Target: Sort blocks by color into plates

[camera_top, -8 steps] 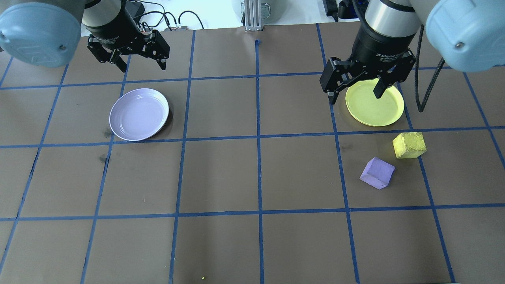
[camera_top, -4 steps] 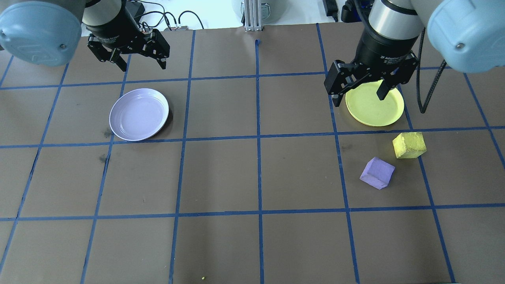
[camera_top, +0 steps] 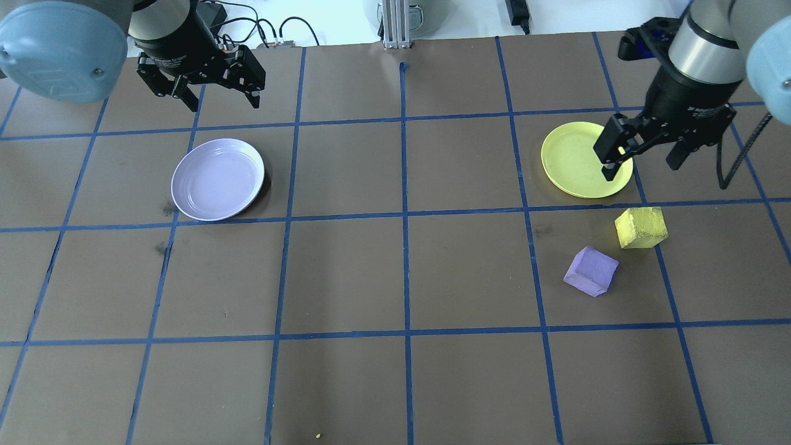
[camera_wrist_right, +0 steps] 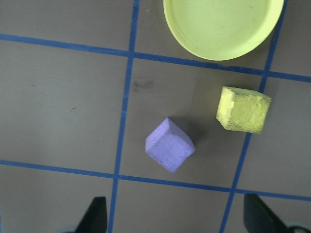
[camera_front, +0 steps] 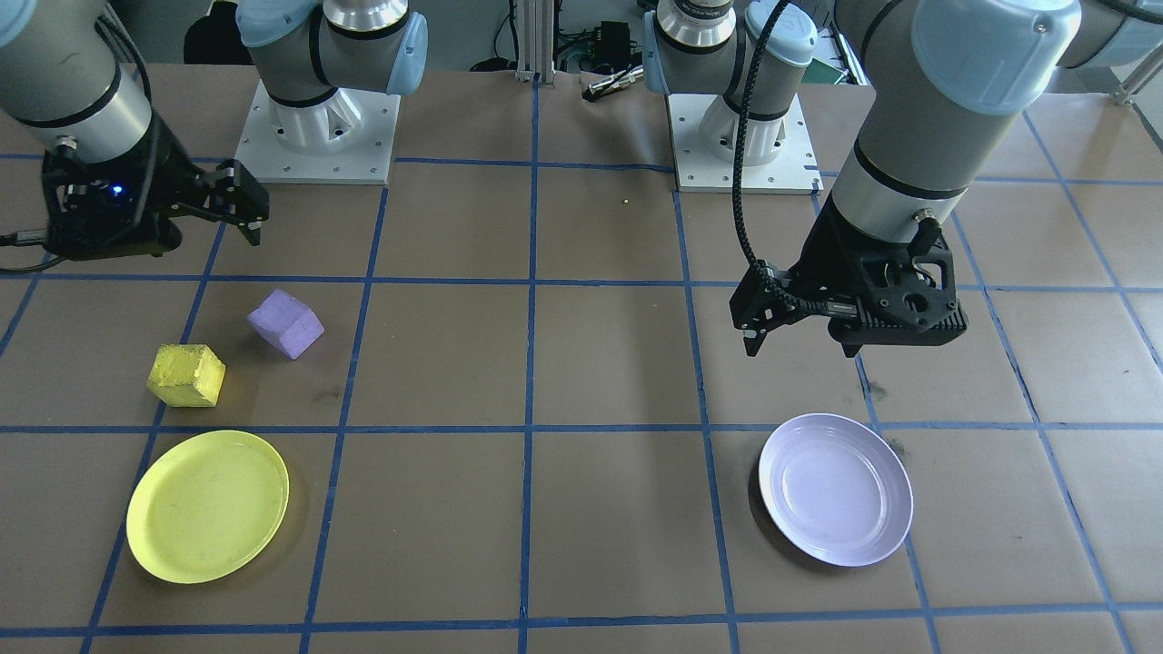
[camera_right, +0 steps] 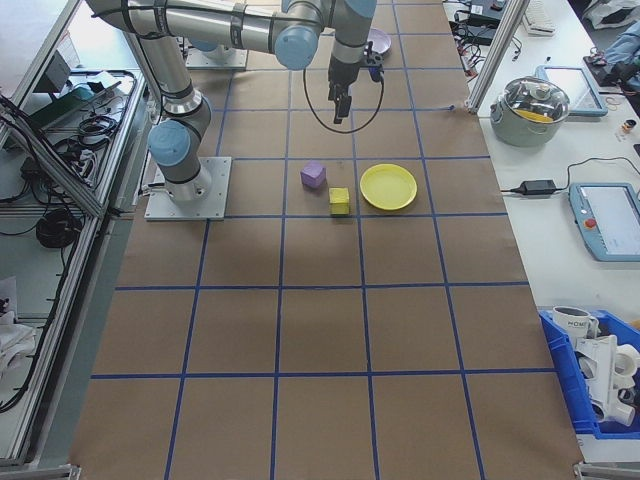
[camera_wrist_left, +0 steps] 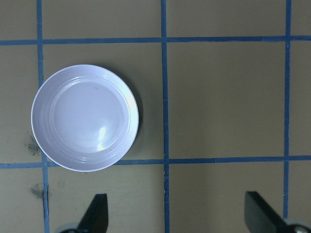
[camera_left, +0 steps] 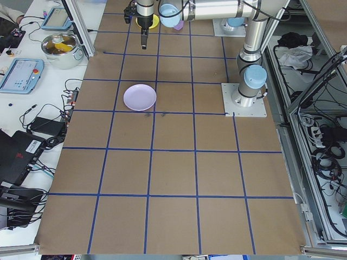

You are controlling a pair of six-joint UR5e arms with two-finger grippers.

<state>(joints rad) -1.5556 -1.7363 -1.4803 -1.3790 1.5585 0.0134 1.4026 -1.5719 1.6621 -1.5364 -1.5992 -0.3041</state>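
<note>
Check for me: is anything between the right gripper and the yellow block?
Nothing visible. The right gripper hangs open high over the table, and only bare table lies between it and the yellow block. The purple block sits off to the side.

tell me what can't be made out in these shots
- Right hand: in the front-facing view the camera housing hides one finger.
- Both wrist views: only the fingertips show, cut off by the bottom edge.
- Left side view: yellow plate mostly behind the far arm; yellow block hidden, purple block partly hidden.
</note>
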